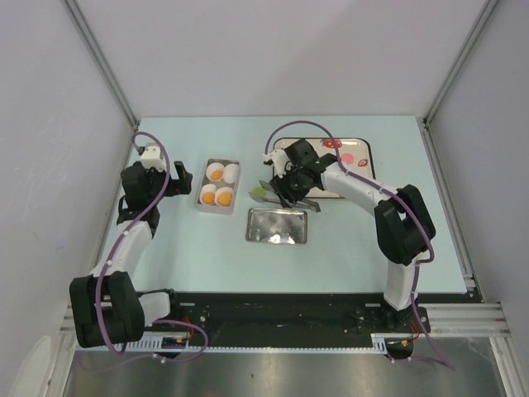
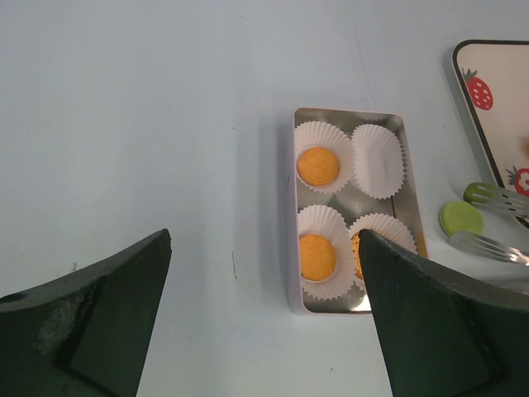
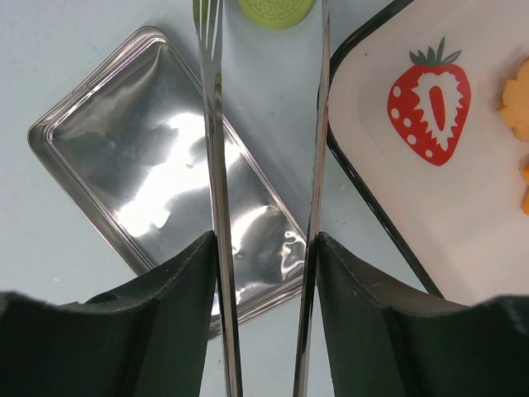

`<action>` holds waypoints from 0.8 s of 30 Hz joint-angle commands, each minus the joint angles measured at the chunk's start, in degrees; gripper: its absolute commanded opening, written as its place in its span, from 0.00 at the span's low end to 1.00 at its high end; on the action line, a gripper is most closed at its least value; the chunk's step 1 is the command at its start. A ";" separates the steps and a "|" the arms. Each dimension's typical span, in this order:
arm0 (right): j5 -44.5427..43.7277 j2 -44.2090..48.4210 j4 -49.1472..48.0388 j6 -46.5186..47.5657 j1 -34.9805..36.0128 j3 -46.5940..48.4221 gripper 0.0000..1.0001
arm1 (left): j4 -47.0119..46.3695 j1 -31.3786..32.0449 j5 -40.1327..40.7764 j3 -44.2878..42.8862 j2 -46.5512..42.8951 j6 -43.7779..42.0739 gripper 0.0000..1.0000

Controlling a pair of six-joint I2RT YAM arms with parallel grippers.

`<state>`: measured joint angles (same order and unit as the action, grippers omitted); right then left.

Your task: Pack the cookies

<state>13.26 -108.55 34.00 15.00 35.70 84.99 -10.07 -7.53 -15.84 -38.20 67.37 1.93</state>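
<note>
Three cookies (image 2: 317, 165) are sitting in the tin (image 2: 335, 306), each in its own white paper cup (image 2: 324, 230). There's one at the far left corner of the tin and two along the near end, and the near-right one is half hidden behind a jaw in the left wrist view. The fourth cup (image 2: 378, 160), far right in the tin, has nothing in it. Just off the tin's right side there's a flat green disc (image 2: 459, 217) on the worktop (image 1: 347, 252), lying between the two tips of a pair of metal tongs (image 3: 212, 165). I can't tell if the tips actually touch it. The right gripper (image 3: 264, 248) is closing its jaws on those tongs, both arms at the inner faces. Right of the tin and a bit nearer the arm bases, a shiny metal lid (image 3: 149, 165) is lying flat. Further right of the tin is a white strawberry-print tray (image 3: 413, 198) with a dark rim. It has a couple of orange-yellow pieces (image 3: 517, 107) on it, cut off at the picture edge, so I can't say for sure what they are. The left gripper (image 2: 264, 236) hangs just left of the tin, jaws wide apart and holding nothing.
</note>
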 commanded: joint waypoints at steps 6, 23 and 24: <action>-2.62 0.36 -1.30 0.99 1.12 2.20 0.51 | -2.59 -0.29 -0.25 0.23 -1.37 -0.97 1.00; -3.15 1.06 -1.39 0.99 1.04 3.07 0.39 | -2.50 -0.38 -0.25 0.14 -1.11 -0.88 1.00; -3.15 1.24 -1.30 0.90 1.03 3.34 0.39 | -2.50 -0.38 -0.16 0.23 -1.19 -0.88 1.00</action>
<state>10.87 -108.55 34.02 15.31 36.53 85.03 -10.17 -7.53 -15.68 -38.20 67.37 1.93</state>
